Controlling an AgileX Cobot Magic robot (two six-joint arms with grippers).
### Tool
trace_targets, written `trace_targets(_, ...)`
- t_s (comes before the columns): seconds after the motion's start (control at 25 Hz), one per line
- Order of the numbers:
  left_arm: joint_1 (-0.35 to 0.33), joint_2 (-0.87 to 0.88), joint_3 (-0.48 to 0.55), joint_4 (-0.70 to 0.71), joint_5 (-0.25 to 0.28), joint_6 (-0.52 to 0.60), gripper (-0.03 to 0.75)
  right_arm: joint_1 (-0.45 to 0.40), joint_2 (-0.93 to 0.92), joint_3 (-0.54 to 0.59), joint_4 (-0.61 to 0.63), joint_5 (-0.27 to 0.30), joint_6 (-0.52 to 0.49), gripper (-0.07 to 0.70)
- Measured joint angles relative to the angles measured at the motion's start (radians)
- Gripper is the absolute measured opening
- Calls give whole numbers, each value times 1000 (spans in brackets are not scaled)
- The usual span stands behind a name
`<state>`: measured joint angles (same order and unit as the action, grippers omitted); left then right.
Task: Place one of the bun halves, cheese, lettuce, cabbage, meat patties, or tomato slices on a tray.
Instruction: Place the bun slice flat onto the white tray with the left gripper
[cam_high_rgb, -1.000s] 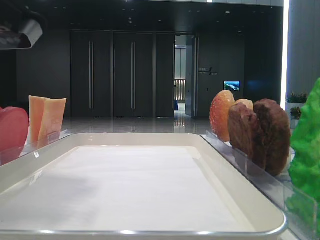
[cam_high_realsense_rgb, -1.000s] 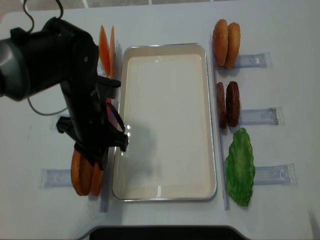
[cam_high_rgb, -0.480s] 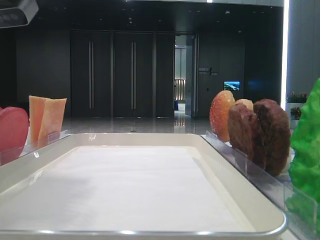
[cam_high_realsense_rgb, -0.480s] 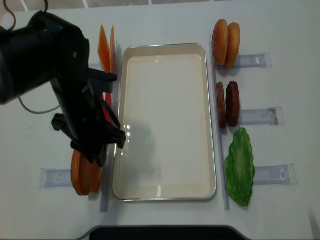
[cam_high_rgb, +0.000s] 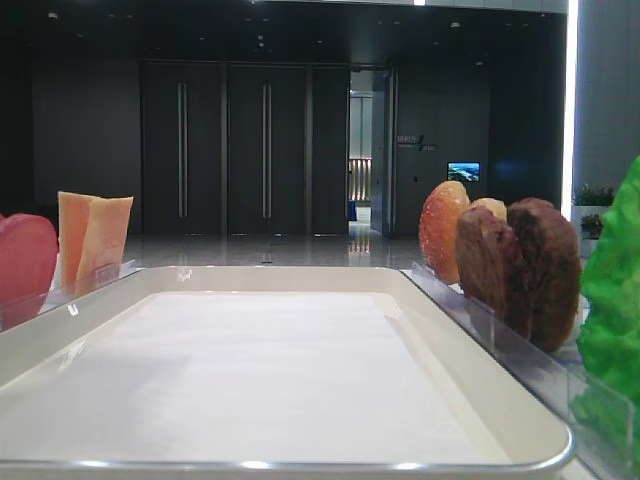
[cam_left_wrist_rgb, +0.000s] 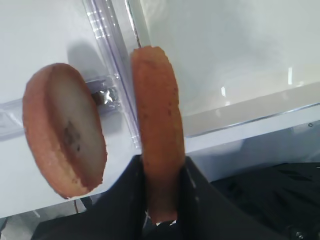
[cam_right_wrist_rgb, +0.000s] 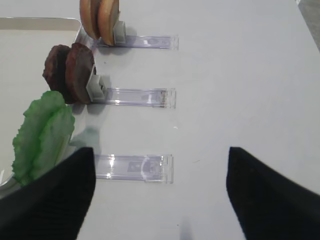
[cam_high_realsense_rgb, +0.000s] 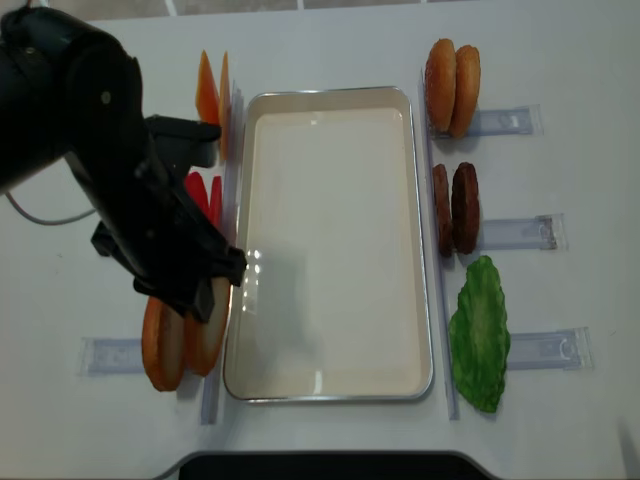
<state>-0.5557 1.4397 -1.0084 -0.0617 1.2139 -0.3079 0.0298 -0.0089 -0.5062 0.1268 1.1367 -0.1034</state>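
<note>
My left gripper (cam_left_wrist_rgb: 162, 172) is shut on a bun half (cam_left_wrist_rgb: 156, 125), gripping its lower edge so it stands edge-on. From overhead this bun half (cam_high_realsense_rgb: 212, 322) hangs just left of the tray's (cam_high_realsense_rgb: 425, 300) left rim. A second bun half (cam_left_wrist_rgb: 64, 131) stays upright in its clear rack (cam_high_realsense_rgb: 112, 355). Cheese (cam_high_realsense_rgb: 209, 92) and tomato slices (cam_high_realsense_rgb: 203, 193) stand farther up the left side. Right of the tray are two more bun halves (cam_high_realsense_rgb: 452, 85), meat patties (cam_high_realsense_rgb: 456, 207) and lettuce (cam_high_realsense_rgb: 480, 332). My right gripper (cam_right_wrist_rgb: 160, 197) is open over bare table, with nothing between its fingers.
The tray's white liner (cam_high_rgb: 250, 370) holds nothing. Clear plastic racks (cam_right_wrist_rgb: 132, 167) lie on the white table on both sides of the tray. The black left arm (cam_high_realsense_rgb: 90, 150) covers much of the table's left side. The table's front edge (cam_high_realsense_rgb: 320, 462) is near.
The left arm has shifted left and back in the overhead view. The gripped bun half has come away from its neighbour toward the tray's rim. The arm has left the low view.
</note>
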Motion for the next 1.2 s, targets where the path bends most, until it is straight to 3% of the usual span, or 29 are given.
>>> trace_targets(0.68,0,-21,-58,-60,1,-44,138,0,0,0,0,0,0,518)
trace_targets(1.2,16,-17,-58,-253,-103,119,137,0,0,0,0,0,0,518)
